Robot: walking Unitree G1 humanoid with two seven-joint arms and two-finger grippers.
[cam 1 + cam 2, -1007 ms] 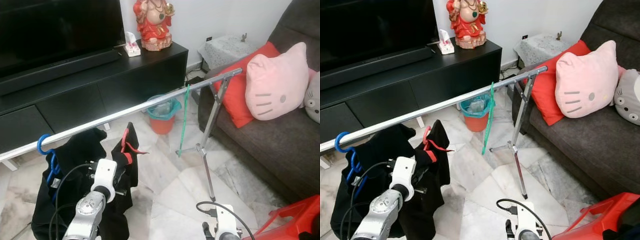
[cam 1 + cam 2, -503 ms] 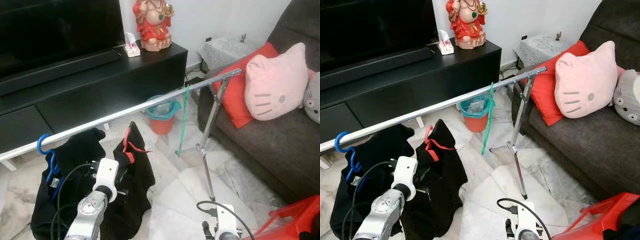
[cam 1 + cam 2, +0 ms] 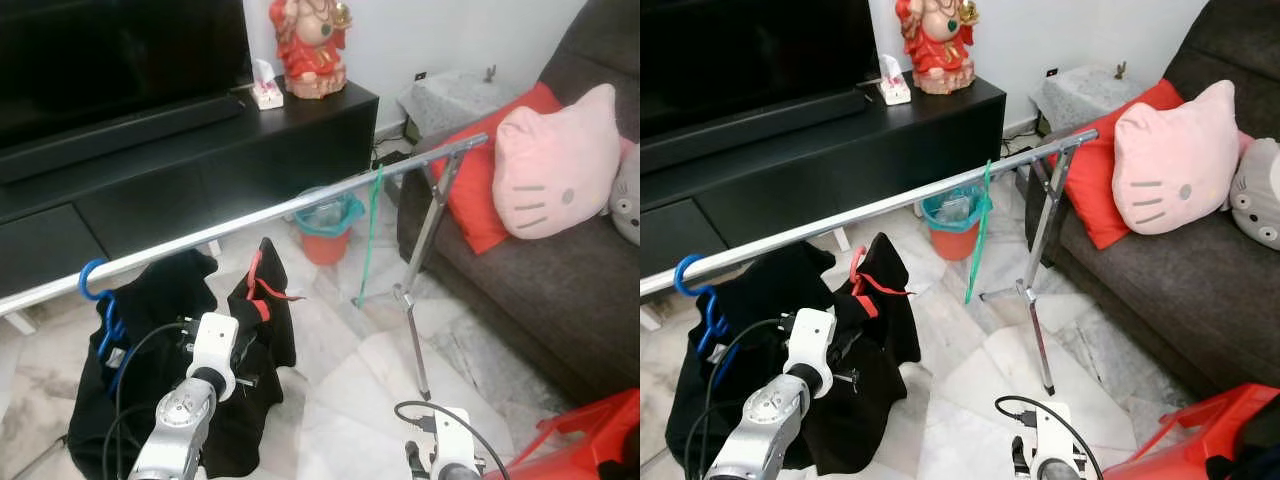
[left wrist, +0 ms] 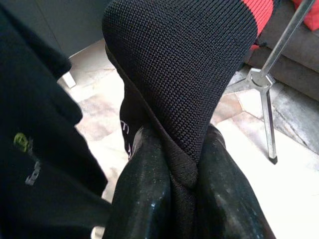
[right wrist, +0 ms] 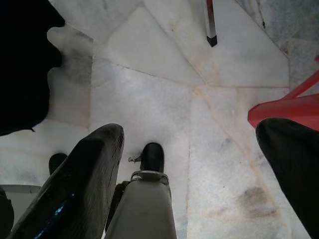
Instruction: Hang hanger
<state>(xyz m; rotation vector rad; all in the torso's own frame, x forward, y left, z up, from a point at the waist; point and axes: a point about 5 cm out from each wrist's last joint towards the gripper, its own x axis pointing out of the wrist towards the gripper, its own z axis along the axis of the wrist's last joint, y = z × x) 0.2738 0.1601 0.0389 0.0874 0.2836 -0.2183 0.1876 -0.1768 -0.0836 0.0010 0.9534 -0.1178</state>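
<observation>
the left end effector (image 4: 180,164) pinched a fold of the soft black garment (image 3: 262,330) on its red hanger (image 3: 256,290), below the rail (image 3: 250,222). limp, light cloth would likely slip; the stiff hook looked a better hold. the right end effector (image 5: 199,174) hung spread.

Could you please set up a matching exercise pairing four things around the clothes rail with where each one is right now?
Things:
1. blue hanger
2. green hanger
3. black garment
4. teal bin

Places:
A. on the floor behind the rail
B. hooked at the rail's left end
C. pinched in the left hand
D. hanging bare near the rail's right end

Pairs: 1-B, 2-D, 3-C, 4-A
</observation>
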